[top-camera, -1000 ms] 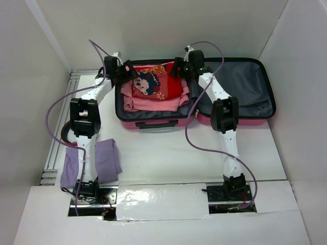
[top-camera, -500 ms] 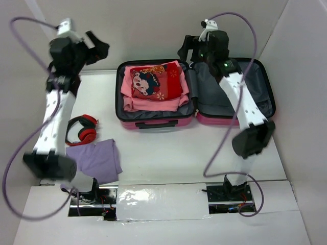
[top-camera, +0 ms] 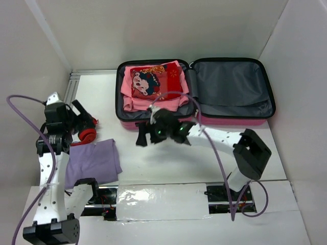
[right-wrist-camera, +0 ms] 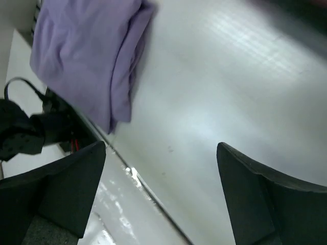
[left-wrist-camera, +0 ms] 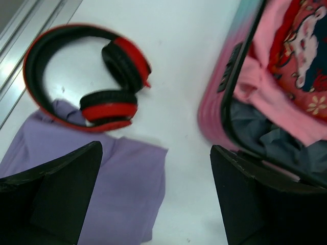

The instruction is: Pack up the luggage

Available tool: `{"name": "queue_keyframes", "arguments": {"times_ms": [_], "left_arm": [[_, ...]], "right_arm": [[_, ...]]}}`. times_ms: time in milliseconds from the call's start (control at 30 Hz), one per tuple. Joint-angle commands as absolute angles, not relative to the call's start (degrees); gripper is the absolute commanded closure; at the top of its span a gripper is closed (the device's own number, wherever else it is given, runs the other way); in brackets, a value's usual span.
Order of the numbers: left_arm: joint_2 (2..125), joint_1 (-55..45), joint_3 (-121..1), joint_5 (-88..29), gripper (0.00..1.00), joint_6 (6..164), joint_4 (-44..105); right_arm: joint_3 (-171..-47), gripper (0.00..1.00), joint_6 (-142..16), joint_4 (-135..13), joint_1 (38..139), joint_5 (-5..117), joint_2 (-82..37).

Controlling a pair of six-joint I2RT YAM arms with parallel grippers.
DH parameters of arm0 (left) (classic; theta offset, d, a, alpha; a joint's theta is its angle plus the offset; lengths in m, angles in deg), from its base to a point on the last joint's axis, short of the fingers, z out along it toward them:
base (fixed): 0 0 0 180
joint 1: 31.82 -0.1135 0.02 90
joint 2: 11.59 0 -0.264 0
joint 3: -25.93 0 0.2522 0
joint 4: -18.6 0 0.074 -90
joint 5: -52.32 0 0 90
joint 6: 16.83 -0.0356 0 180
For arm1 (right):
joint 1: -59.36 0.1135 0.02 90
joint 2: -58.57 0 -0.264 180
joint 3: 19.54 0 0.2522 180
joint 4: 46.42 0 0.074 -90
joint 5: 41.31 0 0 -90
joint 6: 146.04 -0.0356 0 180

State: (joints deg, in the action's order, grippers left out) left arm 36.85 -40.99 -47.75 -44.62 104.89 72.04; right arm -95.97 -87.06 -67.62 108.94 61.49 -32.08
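Note:
The luggage lies open at the back of the table, pink shell outside and grey lining inside. Its left half holds a folded pink sweater with a red cartoon-print cloth on top. The left wrist view shows the luggage's pink wall and the sweater at the right. My left gripper hovers open over the red-and-black headphones, holding nothing. My right gripper hangs open and unladen above the bare table in front of the luggage.
Red-and-black headphones lie on the table left of the luggage. A folded purple cloth lies just in front of them, also seen under both wrists. Metal rails run along the left wall.
Both arms left the luggage's back rim, rose, then came down: the left beside the headphones, the right in front of the luggage. Both jaws spread wider. The sweater stays inside.

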Motion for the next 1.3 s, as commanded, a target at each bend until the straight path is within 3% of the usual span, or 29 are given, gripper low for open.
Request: {"name": "queue_keyframes", "arguments": {"times_ms": [0, 167, 333, 700, 767, 867, 900, 933, 1067, 1167, 1267], "left_arm": [[31.0, -42.0, -47.7, -46.3, 0.0, 105.3, 76.4], [25.8, -42.0, -48.6, -44.6, 0.0, 104.3, 80.3], [20.6, -42.0, -48.6, -45.4, 0.0, 103.1, 80.9], [19.5, -42.0, -48.6, -45.5, 0.0, 102.0, 81.4], [19.5, -42.0, -48.6, -46.1, 0.0, 102.0, 81.4], [19.5, -42.0, -48.0, -46.8, 0.0, 102.0, 81.4], [19.5, -42.0, -48.0, -46.8, 0.0, 102.0, 81.4], [19.5, -42.0, -48.0, -46.8, 0.0, 102.0, 81.4], [19.5, -41.5, -46.1, -44.5, 0.0, 100.9, 80.3], [20.1, -41.5, -46.1, -40.9, 0.0, 99.8, 79.6], [20.7, -41.5, -44.8, -36.5, 0.0, 99.8, 77.6]], "right_arm": [[-94.3, 0.05, -95.8, -53.1, 115.6, 53.5, -32.3], [-94.7, 0.12, -101.6, -41.4, 119.3, 55.5, -44.2], [-100.7, 0.01, -102.7, -37.2, 122.6, 55.3, -54.6], [-111.8, 0.03, -102.8, -36.9, 124.3, 56.3, -67.6], [-112.3, 0.09, -102.8, -38.7, 124.3, 55.0, -69.5], [-109.7, 0.28, -104.1, -39.3, 123.7, 53.4, -69.5], [-108.3, 0.36, -105.4, -39.3, 123.7, 52.7, -69.5], [-104.7, 0.53, -105.4, -38.0, 122.0, 52.7, -68.7], [-96.9, 0.89, -106.8, -36.9, 118.6, 53.3, -63.5], [-88.3, 0.98, -104.8, -39.2, 117.3, 51.3, -54.4], [-84.1, 0.98, -103.0, -44.7, 116.1, 47.7, -47.8]]}}
